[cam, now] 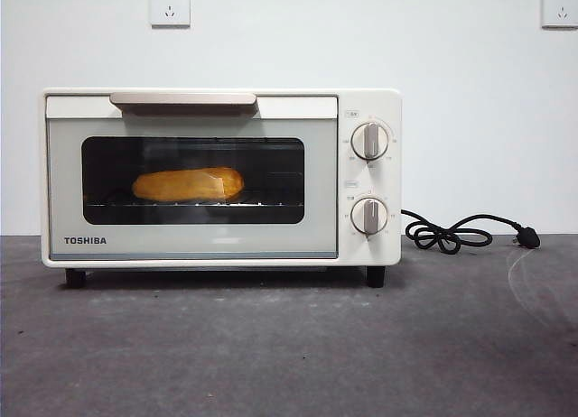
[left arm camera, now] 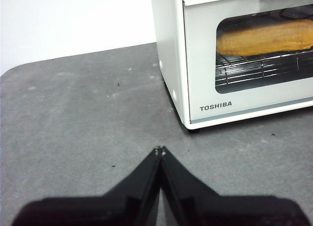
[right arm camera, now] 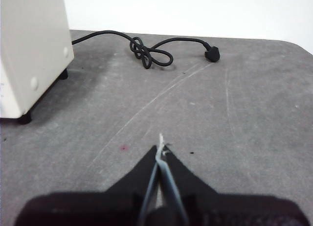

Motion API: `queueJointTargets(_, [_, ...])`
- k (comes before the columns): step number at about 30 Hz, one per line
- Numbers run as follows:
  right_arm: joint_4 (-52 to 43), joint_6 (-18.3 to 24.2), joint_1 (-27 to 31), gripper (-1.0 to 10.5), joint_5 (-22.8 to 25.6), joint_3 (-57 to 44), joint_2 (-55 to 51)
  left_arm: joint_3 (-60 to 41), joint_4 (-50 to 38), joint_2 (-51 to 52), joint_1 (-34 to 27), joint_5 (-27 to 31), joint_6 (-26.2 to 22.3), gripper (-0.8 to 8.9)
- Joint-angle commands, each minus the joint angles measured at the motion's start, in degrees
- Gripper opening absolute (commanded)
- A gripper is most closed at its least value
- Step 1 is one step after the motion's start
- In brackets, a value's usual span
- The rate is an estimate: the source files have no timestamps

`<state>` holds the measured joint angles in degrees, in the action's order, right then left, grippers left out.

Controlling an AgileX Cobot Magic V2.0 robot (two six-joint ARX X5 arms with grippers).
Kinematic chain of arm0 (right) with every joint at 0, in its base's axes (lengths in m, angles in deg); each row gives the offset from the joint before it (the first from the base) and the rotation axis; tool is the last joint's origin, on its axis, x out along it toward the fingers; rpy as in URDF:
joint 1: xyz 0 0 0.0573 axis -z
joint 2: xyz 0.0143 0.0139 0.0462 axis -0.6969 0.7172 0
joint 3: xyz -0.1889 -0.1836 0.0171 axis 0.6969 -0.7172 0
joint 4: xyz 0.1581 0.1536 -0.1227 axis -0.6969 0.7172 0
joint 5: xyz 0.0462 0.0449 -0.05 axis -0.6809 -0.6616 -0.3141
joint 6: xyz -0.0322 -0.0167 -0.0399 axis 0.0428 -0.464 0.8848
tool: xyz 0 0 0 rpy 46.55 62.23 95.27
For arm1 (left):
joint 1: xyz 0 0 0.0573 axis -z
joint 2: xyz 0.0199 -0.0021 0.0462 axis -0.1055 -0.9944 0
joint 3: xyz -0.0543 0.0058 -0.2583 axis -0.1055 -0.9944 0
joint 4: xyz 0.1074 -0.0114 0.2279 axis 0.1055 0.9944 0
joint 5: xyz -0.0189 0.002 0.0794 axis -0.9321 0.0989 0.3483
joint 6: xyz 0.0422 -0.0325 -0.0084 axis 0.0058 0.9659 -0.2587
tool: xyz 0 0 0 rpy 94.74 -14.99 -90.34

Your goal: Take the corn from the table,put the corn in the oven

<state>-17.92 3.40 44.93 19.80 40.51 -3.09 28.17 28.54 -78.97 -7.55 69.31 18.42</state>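
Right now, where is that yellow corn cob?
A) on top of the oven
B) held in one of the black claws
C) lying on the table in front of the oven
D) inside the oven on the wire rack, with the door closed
D: the corn lies on the rack behind the closed glass door of the oven; both grippers are shut and empty.

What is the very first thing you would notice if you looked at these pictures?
The cream-white Toshiba toaster oven stands in the middle of the dark grey table, its glass door shut. Inside, a glossy yellow-orange corn cob lies on the wire rack. A knotted black power cord lies unplugged beside the oven, on the side where its two knobs are.
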Motion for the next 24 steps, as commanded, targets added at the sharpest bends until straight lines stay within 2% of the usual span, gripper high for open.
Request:
queueJointTargets(1, [-0.20,-2.99,0.44,0.0,-0.09,-0.52,-0.17,-0.42,-0.42,-0.02,-0.20,-0.02,-0.24,-0.04])
queueJointTargets(7, [-0.20,-6.23,2.75,0.0,-0.35,-0.52,-0.17,-0.42,-0.42,-0.02,-0.20,-0.04,-0.24,-0.04])
queueJointTargets(12, [-0.20,-5.84,4.63,0.0,0.44,-0.52,-0.17,-0.42,-0.42,-0.02,-0.20,-0.04,-0.24,-0.04])
queueJointTargets(24, [-0.39,-5.81,4.68,0.0,0.42,-0.52,-0.17,-0.42,-0.42,-0.02,-0.20,-0.04,-0.24,-0.04])
